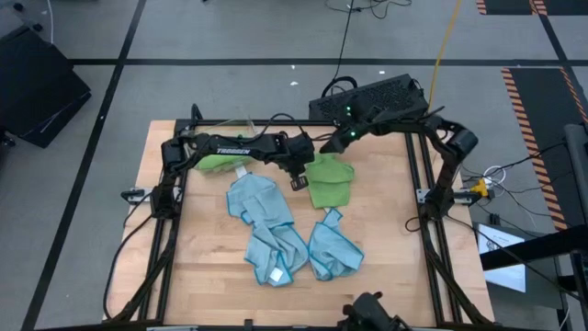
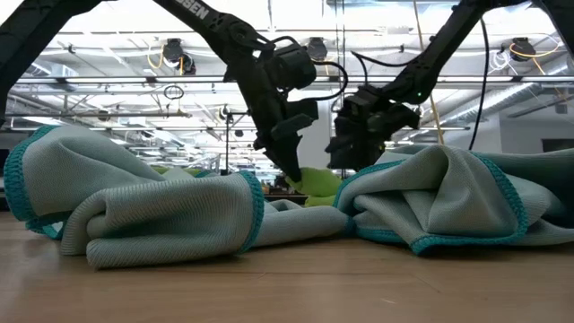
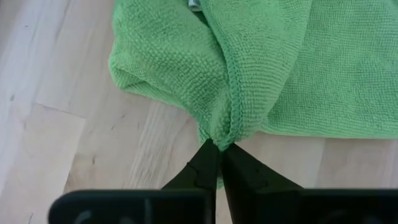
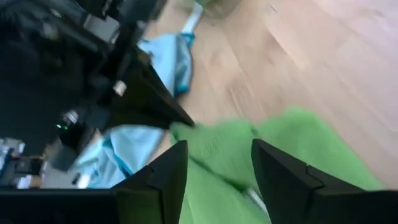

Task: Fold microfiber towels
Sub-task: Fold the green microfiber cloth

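Left gripper (image 3: 219, 148) pinching green towel (image 3: 273, 68) edge, right gripper (image 4: 214, 165) apart above it

- White lettering "TROSSEN" stood along the upper link of the left arm (image 1: 234, 144) in the high view, over the far left part of the table.
- In the low view the same arm (image 2: 215, 22) carried white letters near the picture's top, only partly legible, ending in "SEN".
- No other text, number or sign could be read; the white tags on the towels were too small to make out.
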